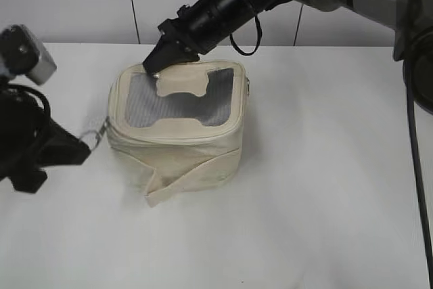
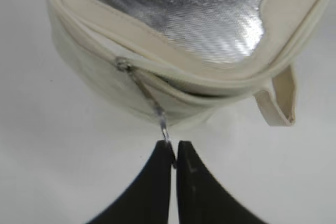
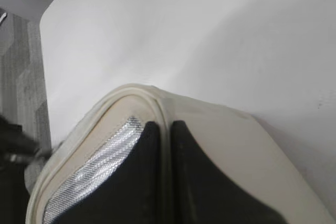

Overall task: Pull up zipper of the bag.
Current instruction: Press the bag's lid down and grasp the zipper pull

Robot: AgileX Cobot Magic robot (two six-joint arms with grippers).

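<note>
One bag point(image 1: 177, 126), one zipper point(image 2: 142, 85), two grippers: left point(image 2: 174, 153), right point(image 1: 154, 65)

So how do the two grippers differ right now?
The left gripper is shut on the zipper ring, out beside the bag; the right gripper grips the bag's top back edge. The left is held up off the table, the right slants down from above. Both are black and shut.

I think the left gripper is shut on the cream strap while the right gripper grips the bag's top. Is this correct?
Not quite. The left gripper is shut on the zipper pull, not the strap, as the left wrist view shows. The right gripper does grip the bag top.
</note>
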